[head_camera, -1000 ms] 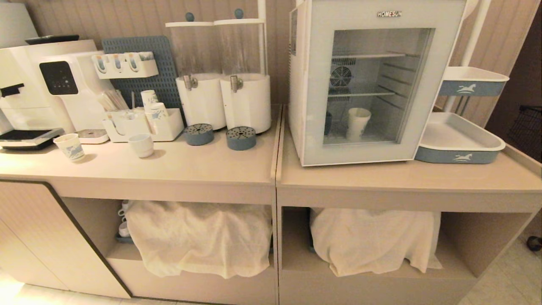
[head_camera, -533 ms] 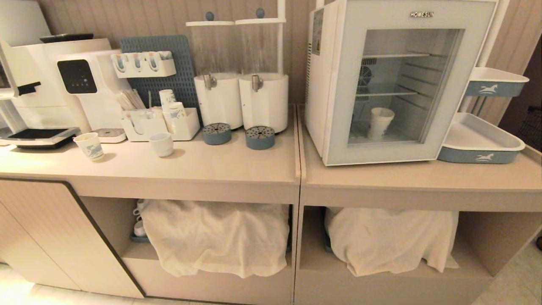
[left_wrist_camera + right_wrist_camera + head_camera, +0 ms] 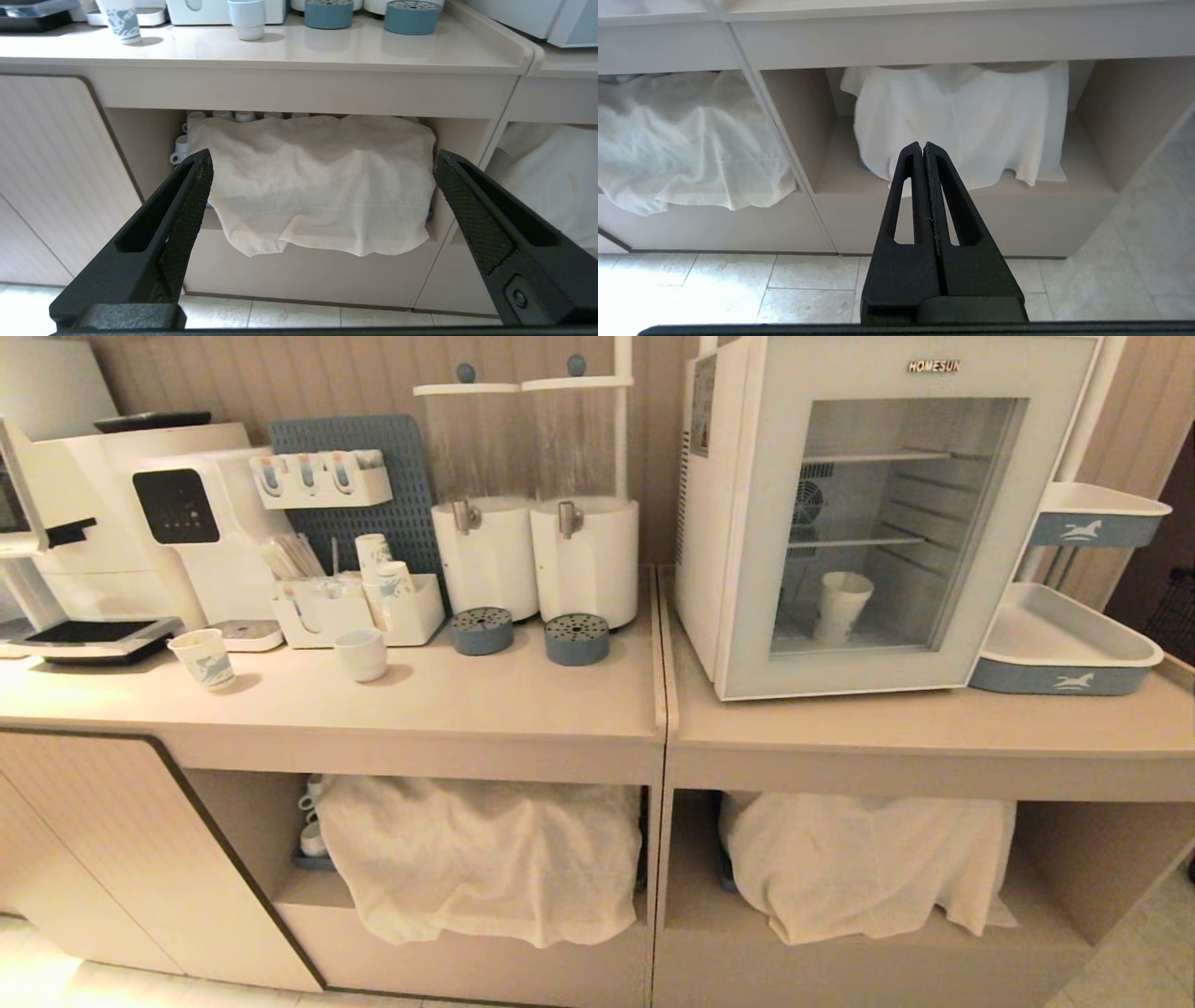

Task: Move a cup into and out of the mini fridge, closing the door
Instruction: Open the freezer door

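The white mini fridge (image 3: pixel 709 532) stands on the right counter in the head view. Its door (image 3: pixel 756 551), a glass window in a pale blue-grey frame, is closed. Behind the glass the tall white paper cup (image 3: pixel 842 607) stands upright on the fridge floor. Neither arm shows in the head view. My left gripper (image 3: pixel 322 161) hangs low before the left counter's open shelf, open, with nothing between its fingers. My right gripper (image 3: pixel 923 145) hangs low before the right counter's shelf, shut on nothing.
A patterned paper cup (image 3: pixel 203 659) and a squat white cup (image 3: pixel 360 654) sit on the left counter, with a coffee machine (image 3: pixel 168 523), two dispensers (image 3: pixel 537 555) and blue drip trays (image 3: pixel 576 638). White-and-blue trays (image 3: pixel 1064 649) stand right of the fridge. Cloths (image 3: pixel 485 859) cover the shelves below.
The whole head view has shifted: the counter and fridge now sit further right in the picture, so the camera moved left. Nothing on the counter moved.
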### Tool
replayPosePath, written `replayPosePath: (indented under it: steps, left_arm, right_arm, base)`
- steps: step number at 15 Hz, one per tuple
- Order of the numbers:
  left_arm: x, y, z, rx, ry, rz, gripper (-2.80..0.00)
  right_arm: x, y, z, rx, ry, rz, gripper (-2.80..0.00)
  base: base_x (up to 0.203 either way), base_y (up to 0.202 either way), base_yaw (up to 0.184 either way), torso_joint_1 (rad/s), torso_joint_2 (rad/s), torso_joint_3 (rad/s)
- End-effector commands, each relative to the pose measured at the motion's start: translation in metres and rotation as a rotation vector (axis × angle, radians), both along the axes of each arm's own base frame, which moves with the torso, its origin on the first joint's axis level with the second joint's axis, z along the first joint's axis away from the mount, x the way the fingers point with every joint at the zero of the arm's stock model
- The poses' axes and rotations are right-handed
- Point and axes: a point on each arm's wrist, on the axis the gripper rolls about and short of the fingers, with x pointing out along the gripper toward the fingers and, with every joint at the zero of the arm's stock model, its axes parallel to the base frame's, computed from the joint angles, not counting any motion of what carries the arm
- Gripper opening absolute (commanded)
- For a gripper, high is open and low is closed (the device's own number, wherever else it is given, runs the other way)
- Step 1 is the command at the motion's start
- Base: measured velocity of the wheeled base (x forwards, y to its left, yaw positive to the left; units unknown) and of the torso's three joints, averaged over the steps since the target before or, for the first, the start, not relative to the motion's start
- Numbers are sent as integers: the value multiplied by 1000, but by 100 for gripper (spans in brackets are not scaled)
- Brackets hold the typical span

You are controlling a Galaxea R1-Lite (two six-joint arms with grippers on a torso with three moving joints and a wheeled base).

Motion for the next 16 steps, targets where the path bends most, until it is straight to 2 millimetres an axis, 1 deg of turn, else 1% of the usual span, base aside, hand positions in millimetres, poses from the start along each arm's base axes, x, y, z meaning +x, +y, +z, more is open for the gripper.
replayPosePath:
  steps: [1,6,16]
  left_arm:
    - [2,0,-5,-1,19,0,0]
    - [1,0,-5,-1,18,0,0]
    - [1,0,-5,-1,18,0,0]
  right_arm:
    - [0,0,0,0,3,0,-280]
    - [0,0,0,-1,3,0,-280]
    - [0,0,0,1,3,0,-280]
  base:
    - [-3,140,-1,5,4,5]
    - [0,176,0,2,2,2]
    - [0,6,0,1,1,0]
